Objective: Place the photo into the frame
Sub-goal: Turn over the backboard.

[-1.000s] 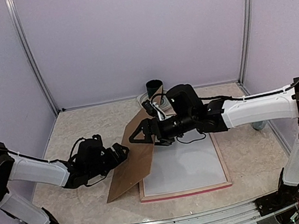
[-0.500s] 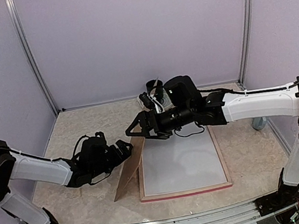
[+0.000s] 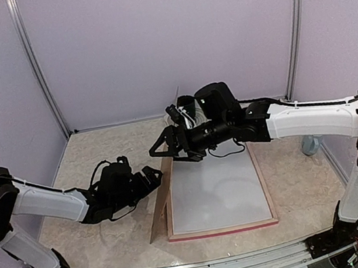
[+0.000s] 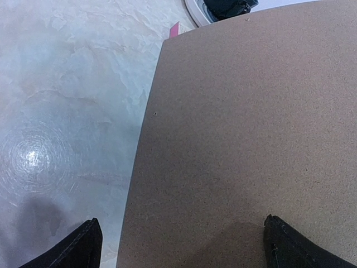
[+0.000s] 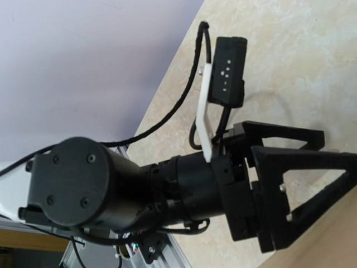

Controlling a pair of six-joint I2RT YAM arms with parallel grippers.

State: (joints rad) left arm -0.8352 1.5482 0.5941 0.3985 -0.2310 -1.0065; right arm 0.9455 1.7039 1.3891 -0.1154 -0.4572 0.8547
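From where I stand this could be the closing-up part of the job or still the loading part. The frame (image 3: 266, 191) lies flat on the marbled surface (image 3: 88, 163) in front of the arms, pale wood back upward with a strip of pink showing along its near edge. The brown backing board (image 3: 161, 202) is off it, standing tipped on its long edge right along the frame's left side. The left gripper (image 3: 152, 177) has its fingers spread as wide as they go and faces the flat of that board from close by, with nothing pinched; whether it actually touches the board I cannot tell. The right gripper (image 3: 161, 149) hangs above the frame's far left corner, also spread wide and empty. I would say the board needs to be laid onto the frame's back next. It is balanced steeply enough that it could flop back onto the opening. As for the photo, I cannot pick it out for certain anywhere. As for what holds what, the frame's opening is filled by a pale sheet; glass, mat or the photo itself, I cannot say which. At the back a dark cup (image 3: 185, 100) stands on or just beside a white dish (image 4: 195, 17), and something thin and pale rises by the cup's rim, too small to name.
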